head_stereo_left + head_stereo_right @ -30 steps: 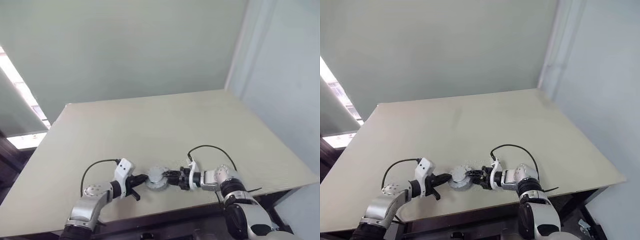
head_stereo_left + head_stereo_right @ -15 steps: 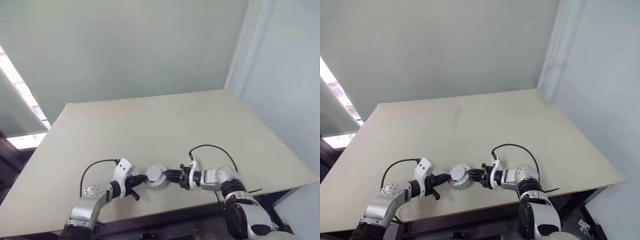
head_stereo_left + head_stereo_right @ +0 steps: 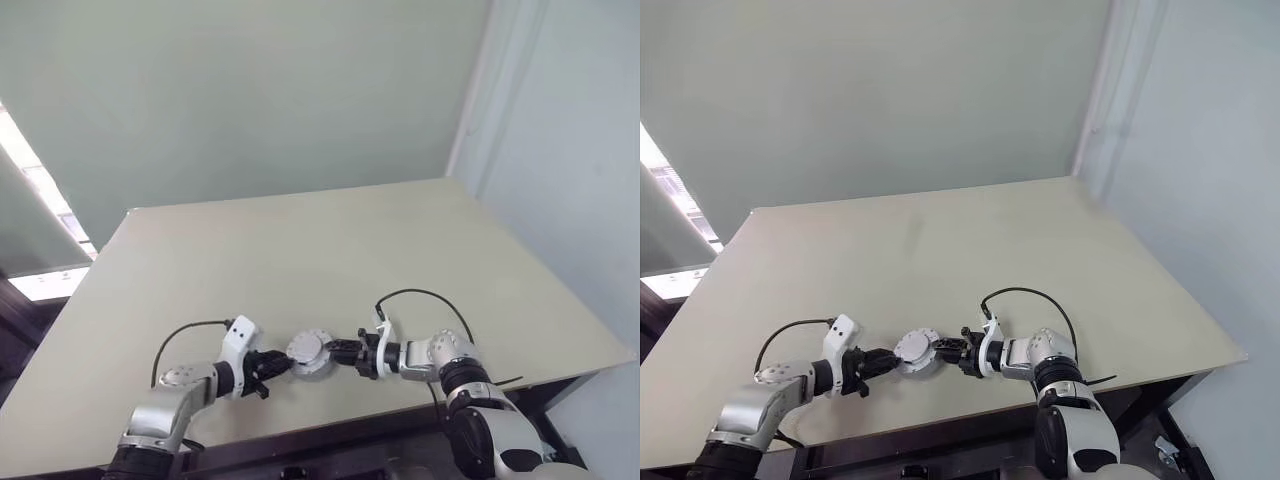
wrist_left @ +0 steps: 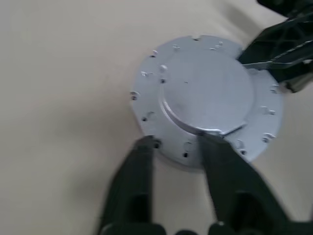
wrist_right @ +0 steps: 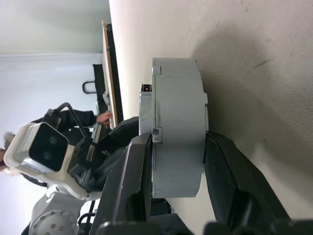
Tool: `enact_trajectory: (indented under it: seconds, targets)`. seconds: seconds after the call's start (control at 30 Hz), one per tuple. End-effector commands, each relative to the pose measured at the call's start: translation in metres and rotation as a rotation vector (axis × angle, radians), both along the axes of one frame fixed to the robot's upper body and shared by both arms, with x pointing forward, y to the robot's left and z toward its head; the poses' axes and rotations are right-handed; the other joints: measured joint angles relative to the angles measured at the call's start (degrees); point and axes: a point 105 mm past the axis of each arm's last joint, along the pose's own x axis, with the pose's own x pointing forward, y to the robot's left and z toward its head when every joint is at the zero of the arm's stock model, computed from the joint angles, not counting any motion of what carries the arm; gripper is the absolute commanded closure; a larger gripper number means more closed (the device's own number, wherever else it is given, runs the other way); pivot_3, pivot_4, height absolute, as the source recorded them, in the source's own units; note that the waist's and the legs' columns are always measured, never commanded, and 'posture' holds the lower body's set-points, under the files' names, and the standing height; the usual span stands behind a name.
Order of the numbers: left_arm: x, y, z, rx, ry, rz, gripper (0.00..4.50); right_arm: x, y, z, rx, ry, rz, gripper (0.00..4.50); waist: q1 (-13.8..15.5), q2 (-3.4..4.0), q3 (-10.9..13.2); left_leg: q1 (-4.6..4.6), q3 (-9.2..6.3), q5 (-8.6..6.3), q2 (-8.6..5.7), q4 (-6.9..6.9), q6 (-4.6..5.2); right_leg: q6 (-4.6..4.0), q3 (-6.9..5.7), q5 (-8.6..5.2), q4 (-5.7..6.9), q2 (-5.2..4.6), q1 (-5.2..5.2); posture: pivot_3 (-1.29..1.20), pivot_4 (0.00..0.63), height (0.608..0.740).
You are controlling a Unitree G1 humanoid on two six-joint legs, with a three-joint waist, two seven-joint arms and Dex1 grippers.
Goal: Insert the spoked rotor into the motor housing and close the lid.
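Observation:
The motor housing [image 3: 308, 352] is a silver round drum just above the table near its front edge. Its upper face [image 4: 205, 98] is a flanged plate with a raised round centre and small holes; I cannot tell whether that plate is the lid. The spoked rotor is hidden. My right gripper [image 5: 178, 139] comes in from the right and is shut on the housing [image 5: 178, 122], one finger on each flat face. My left gripper [image 4: 178, 142] is at the housing's left rim, open, with its fingertips [image 4: 146, 143] on the flange edge.
The beige table [image 3: 300, 260] stretches far behind the housing, with its front edge [image 3: 330, 420] close below both grippers and its right edge [image 3: 590, 335] beyond the right arm. Black cables [image 3: 425, 295] loop up from each wrist.
My left gripper's fingers have parted at the housing's rim, where they were shut before. The right gripper has kept its hold, and the housing has stayed in place.

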Motion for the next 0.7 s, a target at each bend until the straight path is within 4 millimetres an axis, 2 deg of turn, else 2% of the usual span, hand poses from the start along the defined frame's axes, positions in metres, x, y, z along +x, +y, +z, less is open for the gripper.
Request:
enact_trajectory:
  seconds: [0.03, 0.1, 0.17, 0.2, 0.27, 0.37, 0.47, 0.7]
  targets:
    - [0.005, 0.004, 0.014, -0.039, -0.016, 0.021, 1.53, -0.005, 0.016, 0.006, 0.039, 0.002, 0.032, 3.28, -0.28, -0.04, 0.03, 0.0, -0.01, 0.0, 0.02, 0.0, 0.0, 0.0, 0.0, 0.0, 0.01, 0.02, -0.02, 0.0, 0.0, 0.74]
    - [0.009, 0.011, 0.02, -0.061, -0.031, 0.067, 0.95, -0.005, 0.015, 0.005, 0.04, 0.004, 0.03, 3.28, -0.61, -0.16, 0.11, 0.0, -0.01, 0.0, 0.08, -0.02, 0.0, 0.0, -0.01, 0.0, 0.01, 0.07, -0.04, 0.0, 0.0, 0.74]
    - [0.017, 0.025, 0.03, -0.096, -0.073, 0.169, 0.25, -0.005, 0.015, 0.005, 0.044, 0.008, 0.027, 3.28, -0.73, -0.2, 0.18, -0.04, -0.02, 0.0, 0.16, -0.06, 0.0, 0.01, 0.0, 0.01, 0.01, 0.16, -0.11, 0.0, 0.0, 0.74]
    - [0.02, 0.034, 0.033, -0.126, -0.079, 0.235, 0.04, -0.006, 0.015, 0.005, 0.049, 0.011, 0.026, 3.28, -0.7, -0.31, 0.23, -0.04, -0.02, 0.0, 0.16, -0.09, 0.0, 0.05, 0.01, 0.03, 0.01, 0.16, -0.12, 0.0, 0.0, 0.74]
    - [0.02, 0.047, 0.037, -0.196, -0.056, 0.327, 0.04, -0.006, 0.016, 0.006, 0.061, 0.017, 0.024, 3.28, -0.73, -0.4, 0.25, -0.04, -0.06, 0.0, 0.25, -0.13, -0.01, 0.05, -0.01, 0.04, 0.0, 0.22, -0.15, 0.0, 0.0, 0.74]
    - [0.016, 0.053, 0.039, -0.281, -0.001, 0.383, 0.04, -0.007, 0.017, 0.007, 0.081, 0.022, 0.019, 3.28, -0.72, -0.4, 0.26, -0.02, -0.05, -0.01, 0.28, -0.22, -0.01, 0.0, -0.01, 0.01, 0.0, 0.25, -0.17, 0.0, 0.0, 0.74]
    - [0.013, 0.062, 0.047, -0.464, 0.053, 0.491, 0.04, -0.006, 0.019, 0.013, 0.144, 0.024, -0.005, 3.28, -0.73, -0.44, 0.27, -0.03, -0.05, -0.01, 0.27, -0.23, -0.01, -0.01, -0.02, 0.0, -0.02, 0.25, -0.17, 0.0, 0.0, 0.74]
    - [0.001, 0.064, 0.048, -0.708, 0.137, 0.592, 0.04, -0.002, 0.025, 0.03, 0.228, -0.002, -0.016, 3.28, -0.65, -0.71, 0.47, -0.06, -0.08, -0.01, 0.26, -0.23, -0.02, -0.01, -0.03, 0.0, -0.03, 0.23, -0.18, 0.0, 0.0, 0.74]
